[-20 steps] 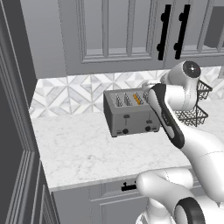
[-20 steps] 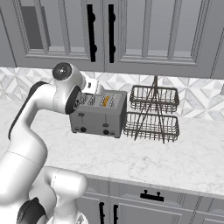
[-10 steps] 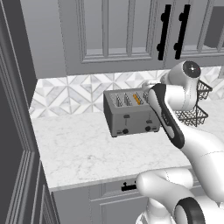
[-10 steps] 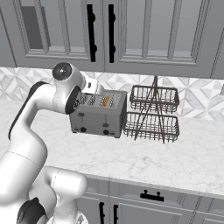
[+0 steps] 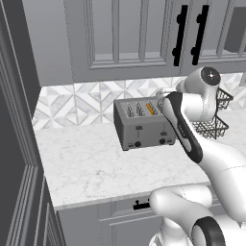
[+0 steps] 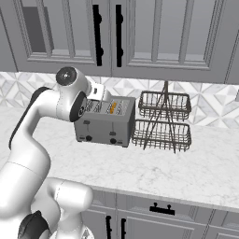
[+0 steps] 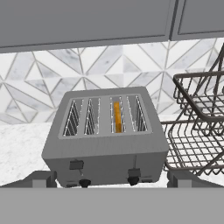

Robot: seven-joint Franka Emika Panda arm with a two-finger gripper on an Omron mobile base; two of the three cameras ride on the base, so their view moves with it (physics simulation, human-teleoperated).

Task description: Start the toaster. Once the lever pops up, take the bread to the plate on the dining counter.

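The grey four-slot toaster stands on the marble counter by the tiled backsplash. The bread sits low in the third slot, showing as a thin orange-tan strip. On the toaster's front, the right black lever stands lower than the left lever. My gripper hovers just in front of and above the toaster, open, its fingertips spread wide with nothing between them. The plate and the dining counter are out of view.
A dark two-tier wire basket rack stands close to the toaster's right side. Grey upper cabinets hang above. A tall dark panel bounds the counter on the left.
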